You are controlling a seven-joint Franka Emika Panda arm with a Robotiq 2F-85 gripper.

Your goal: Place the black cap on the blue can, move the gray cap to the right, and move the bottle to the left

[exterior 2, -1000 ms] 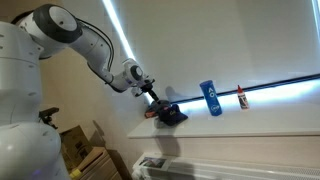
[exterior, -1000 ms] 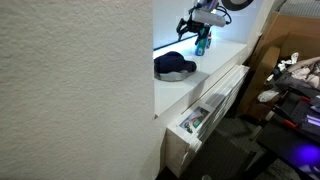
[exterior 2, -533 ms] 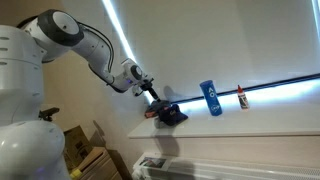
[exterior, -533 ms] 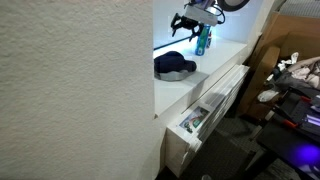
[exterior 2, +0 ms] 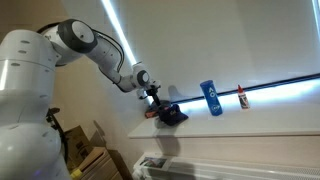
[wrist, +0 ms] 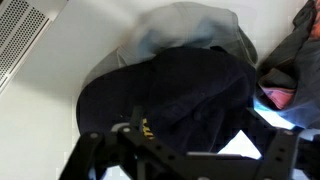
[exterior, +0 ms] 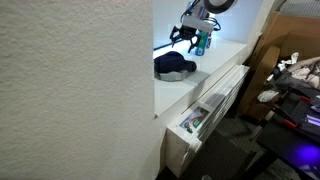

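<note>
1. Gripper state. You are holding the gripper (wrist: 190, 152) with its jaws spread wide. In the wrist view the two fingers (wrist: 92, 158) are standing far apart at the bottom edge and are pinching nothing.

2. Directly under the tool. The black cap (wrist: 170, 90) is lying below the gripper and filling the space between the fingers. In an exterior view the gripper (exterior 2: 155, 99) is hanging just above the black cap (exterior 2: 171, 115). Whether the fingertips are touching the fabric cannot be told.

3. Just beyond the tool. The gray cap (wrist: 190, 25) is lying past the black cap, on the side away from the fingers. The black cap is overlapping its near edge, so only its far crown is showing.

4. Farther from the tool. The blue can (exterior 2: 211, 98) is standing upright on the white ledge (exterior 2: 260, 128), clear of the gripper and apart from both caps. In an exterior view the blue can (exterior: 201, 42) is showing just behind the gripper (exterior: 182, 37), with the black cap (exterior: 173, 67) lying nearer the camera.

5. Farthest from the tool. The bottle (exterior 2: 241, 96) is standing upright beyond the can, well apart from the gripper.
</note>
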